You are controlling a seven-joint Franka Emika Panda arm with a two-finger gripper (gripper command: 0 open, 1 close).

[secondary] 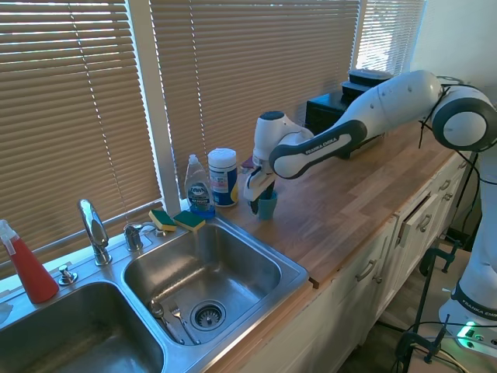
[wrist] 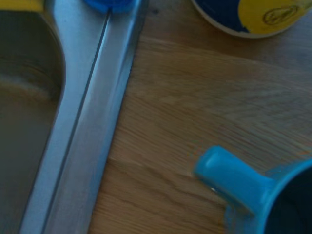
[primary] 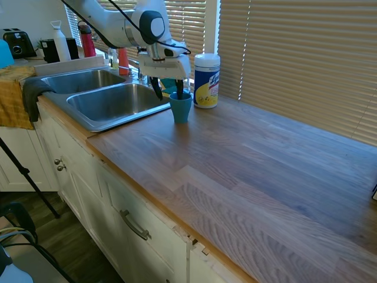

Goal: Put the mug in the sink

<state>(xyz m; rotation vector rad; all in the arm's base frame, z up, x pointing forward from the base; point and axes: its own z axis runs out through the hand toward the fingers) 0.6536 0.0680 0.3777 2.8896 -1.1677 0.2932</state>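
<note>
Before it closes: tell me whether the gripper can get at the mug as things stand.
Probably yes. The gripper is open right at the mug, one finger apparently inside the rim; the wipes canister stands apart behind it.

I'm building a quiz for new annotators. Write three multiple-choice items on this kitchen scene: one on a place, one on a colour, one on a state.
1. Where is the mug?
A. In the sink basin
B. On the wooden counter, near the sink
C. On the windowsill

2. What colour is the mug?
A. Red
B. White
C. Teal-blue

3. How do the gripper fingers stand?
A. One finger dips inside the mug, the other outside the rim
B. Both raised high above the mug
C. Both shut on the wipes canister

Answers: 1 B, since its base rests on wood beside the steel rim; 2 C, as all views show; 3 A, seen in the first exterior view.
</note>
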